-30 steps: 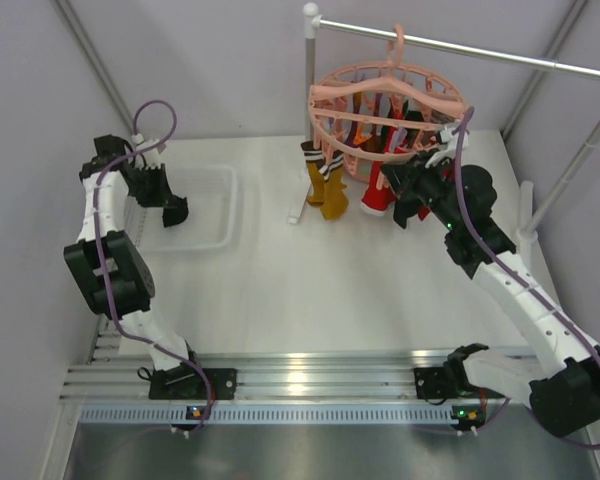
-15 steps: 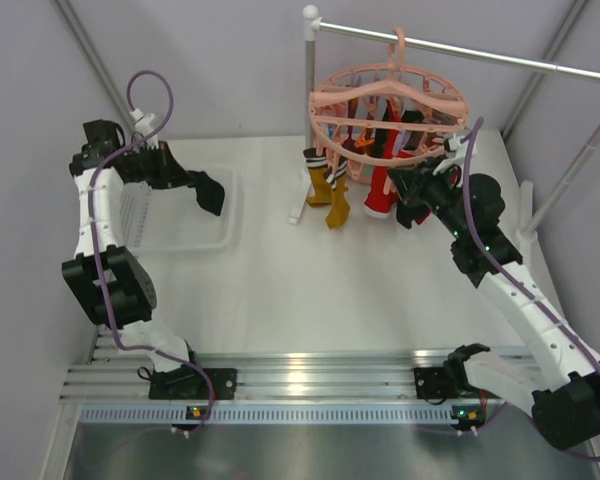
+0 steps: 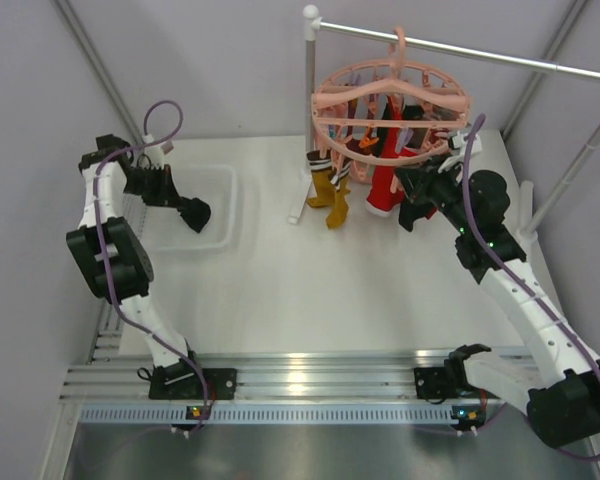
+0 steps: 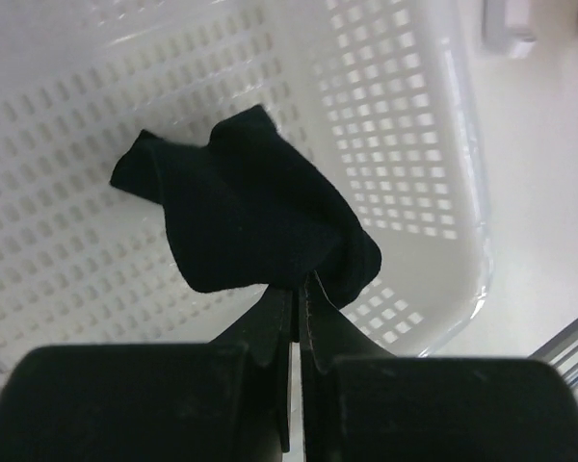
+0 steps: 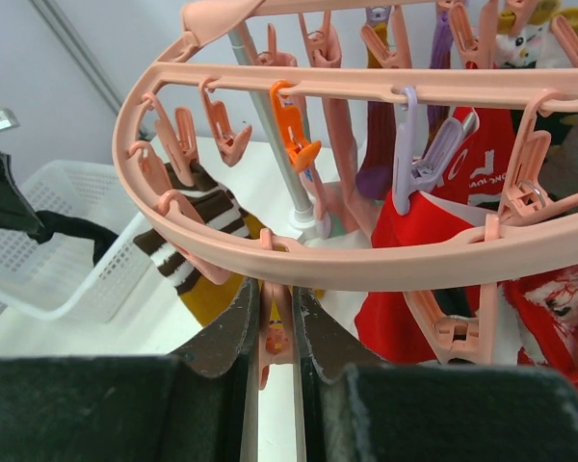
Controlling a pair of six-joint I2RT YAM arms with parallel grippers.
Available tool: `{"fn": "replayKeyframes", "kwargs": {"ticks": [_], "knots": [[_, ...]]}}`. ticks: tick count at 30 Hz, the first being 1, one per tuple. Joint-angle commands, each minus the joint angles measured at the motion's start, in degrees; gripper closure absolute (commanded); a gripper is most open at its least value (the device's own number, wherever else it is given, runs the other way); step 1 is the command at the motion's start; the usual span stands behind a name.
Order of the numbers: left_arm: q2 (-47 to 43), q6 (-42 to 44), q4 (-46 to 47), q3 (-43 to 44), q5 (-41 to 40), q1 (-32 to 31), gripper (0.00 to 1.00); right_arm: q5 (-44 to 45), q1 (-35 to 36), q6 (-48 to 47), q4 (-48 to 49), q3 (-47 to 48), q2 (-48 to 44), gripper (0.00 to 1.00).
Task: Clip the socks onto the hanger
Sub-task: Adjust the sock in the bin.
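Socks first: from my console I see 1 black sock (image 4: 241, 217) pinched by its edge in the left gripper (image 4: 299, 289), the jaws pressed tight together on the fabric. The rest of it bunches loosely over the white mesh basket (image 4: 405, 115). In the overhead view that gripper sits above the basket at the left side of the table (image 3: 280, 290). The hanger (image 3: 390, 105) hangs by its hook from the metal rail (image 3: 500, 55) at the far right. A red sock (image 5: 414, 241) and a brown-and-white striped sock (image 5: 197, 241) with a yellow foot dangle from its clips. The right gripper (image 5: 275, 298) is up under the near edge of the ring, its 2 fingers drawn in close on a pink clip (image 5: 275, 342) that fills the narrow gap between them. I read that as a grasp on the clip. An orange clip (image 5: 294, 135) and a lilac clip (image 5: 419, 154) hang from the ring just above and beyond it. The black sock is well apart from the hanger, across the table.
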Motion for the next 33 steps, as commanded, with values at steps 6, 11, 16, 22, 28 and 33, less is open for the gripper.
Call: {"fn": "replayKeyframes", "kwargs": {"ticks": [6,11,16,22,28,33], "knots": [[4.0,14.6,-11.8,12.5,-7.5,4.8,1.0,-2.0,-1.9,-0.9,-0.9,1.7,-0.8,1.0],[2.0,19.6,-13.1,11.3,-11.0,5.7,1.0,-2.2,-2.3,-1.0,-0.7,1.7,-0.4,1.0],[1.7,22.7,-15.1,9.4,-15.6,6.4,1.0,-2.9,-3.2,-1.6,-0.4,2.4,0.5,1.0],[1.0,27.2,-17.3,6.4,-22.1,7.8,1.0,-3.2,-3.7,-1.6,-0.1,3.3,1.8,1.0],[0.7,26.3,-13.5,4.9,-28.1,8.9,1.0,-3.9,-4.3,-1.7,0.0,4.2,3.2,1.0],[0.9,23.8,-8.3,5.6,-30.1,8.7,0.61,-4.6,-4.8,-1.7,0.0,5.0,4.5,1.0]]}}
